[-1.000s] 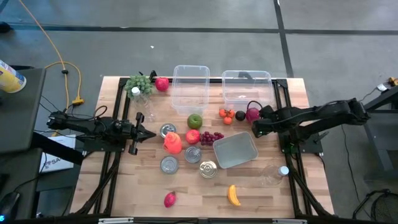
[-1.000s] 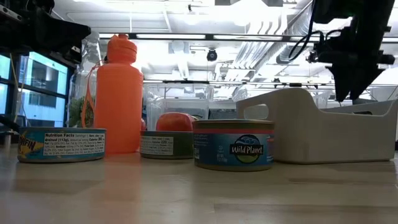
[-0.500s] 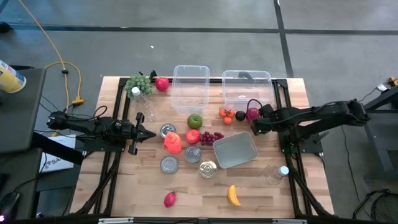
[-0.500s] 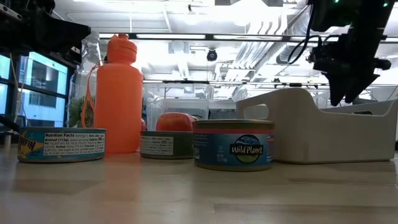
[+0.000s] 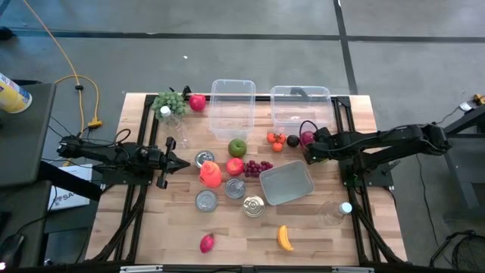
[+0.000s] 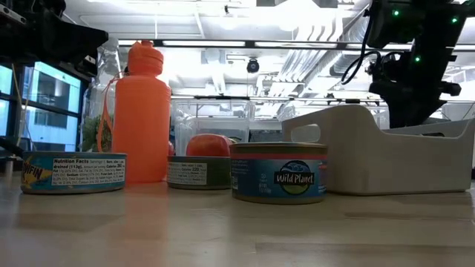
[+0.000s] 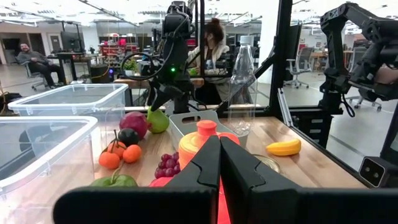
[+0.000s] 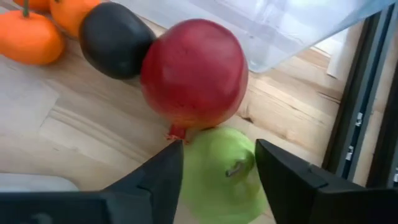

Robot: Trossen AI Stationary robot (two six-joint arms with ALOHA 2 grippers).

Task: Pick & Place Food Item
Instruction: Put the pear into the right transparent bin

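Observation:
A green pear [image 8: 217, 171] lies on the wooden table against a red pomegranate [image 8: 194, 71], with a black fruit [image 8: 112, 40] and oranges [image 8: 28, 37] beyond. My right gripper [image 8: 217, 177] comes slanting down over the pear. It is open, with one finger [image 8: 155, 183] on each side of the fruit. In the high view it stands at the pomegranate [image 5: 308, 137], at the table's right, and hides the pear. My left gripper [image 5: 168, 161] waits shut and level at the table's left edge, holding nothing. My right gripper's fingers stand close on either side of the green pear's stem end [image 8: 235, 167], coming from above at a slant. I cannot tell whether they touch it. The pear rests on the table against the pomegranate.
A white bin [image 5: 287, 183] stands just near of the right gripper, and two clear tubs [image 5: 232, 106] [image 5: 300, 106] at the far edge. An orange bottle [image 5: 211, 174], cans [image 5: 254, 205], apples [image 5: 238, 147], grapes [image 5: 259, 167], a banana [image 5: 284, 237] and a clear bottle [image 5: 333, 212] crowd the table.
My right gripper has sunk toward the table behind the white bin and edged a little toward the far edge, nearer the pomegranate. The fruits have stayed where they were.

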